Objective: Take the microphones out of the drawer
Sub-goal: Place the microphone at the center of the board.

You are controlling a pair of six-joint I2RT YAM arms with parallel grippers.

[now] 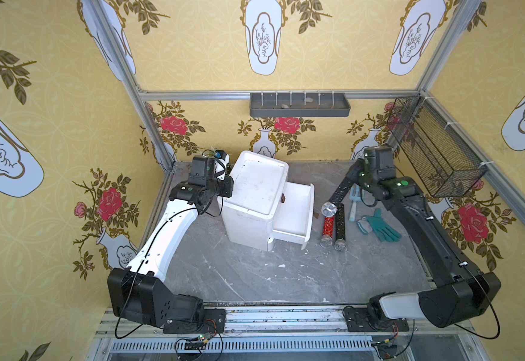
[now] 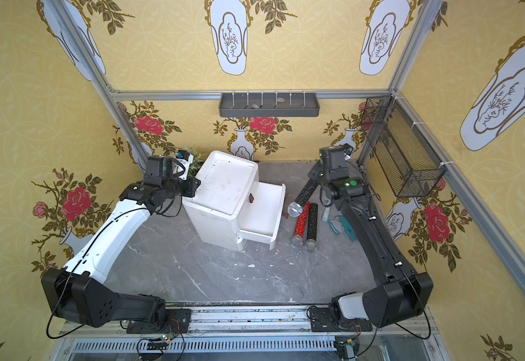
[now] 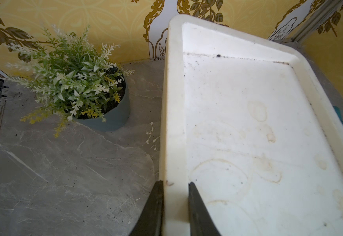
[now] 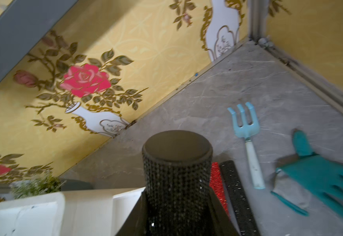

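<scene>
A black glittery microphone [image 1: 339,193] hangs tilted above the table, silver head [image 1: 329,208] down, right of the drawer. My right gripper [image 4: 176,196] is shut on its handle, whose flat butt end [image 4: 176,151] faces the wrist camera. The white drawer [image 1: 298,215] stands pulled out of the white cabinet [image 1: 256,187], and nothing shows inside it. A red microphone [image 1: 327,229] and another black one [image 1: 340,229] lie side by side on the table under the held one. My left gripper [image 3: 174,183] is shut on the cabinet top's raised rim [image 3: 172,122].
A potted plant [image 3: 97,98] stands behind the cabinet's left side. A blue garden fork [image 4: 248,139] and a teal glove [image 4: 325,179] lie right of the microphones. A wire basket [image 1: 433,150] hangs on the right wall, a grey shelf [image 1: 298,104] on the back wall.
</scene>
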